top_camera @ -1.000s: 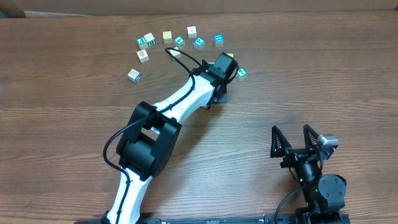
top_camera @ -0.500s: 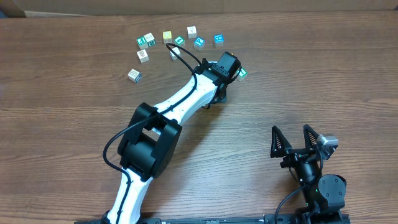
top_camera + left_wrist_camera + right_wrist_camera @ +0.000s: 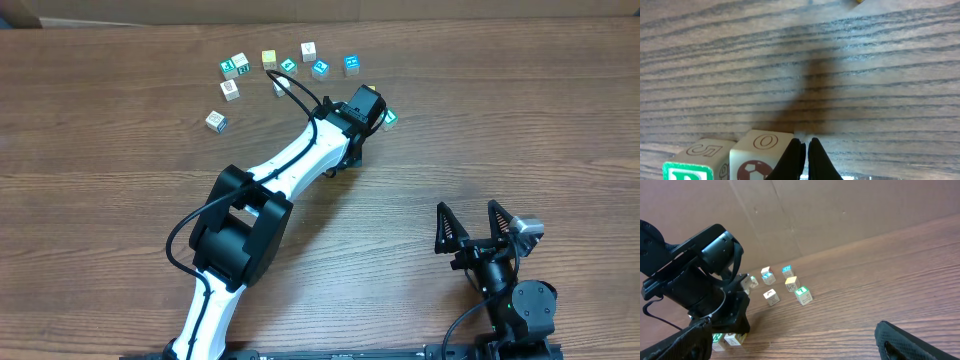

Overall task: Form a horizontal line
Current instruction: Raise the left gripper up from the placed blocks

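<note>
**Overhead.** The left arm [image 3: 290,165] lay stretched across the tabletop [image 3: 500,120] to the far scatter of cubes. Its wrist covered the row, so neither the row nor the left fingers showed here. A green-faced cube [image 3: 388,117] sat just beside the wrist, and a yellow cube [image 3: 269,59] sat farther back. The right fingers [image 3: 445,228] were spread wide, empty, well apart from the cubes.

**Left wrist.** The left fingers [image 3: 796,157] were pressed together with nothing between them, tips low at the tabletop. They stood just beside the soccer-ball cube [image 3: 760,157]; contact could not be confirmed. The green-R cube [image 3: 687,167] abutted the ball cube's far side. The row stood at two cubes.

**Right wrist.** The pair showed under the left wrist. A loose white-faced cube [image 3: 771,296] lay behind it.

**Judgement.** The step looked like a closed-finger nudge to square the row.
- Push low and centred on the side face, slowly and along the row's axis, so the cube does not rotate.
- Stop once the faces sit flush.
- Then lift straight off.
</note>
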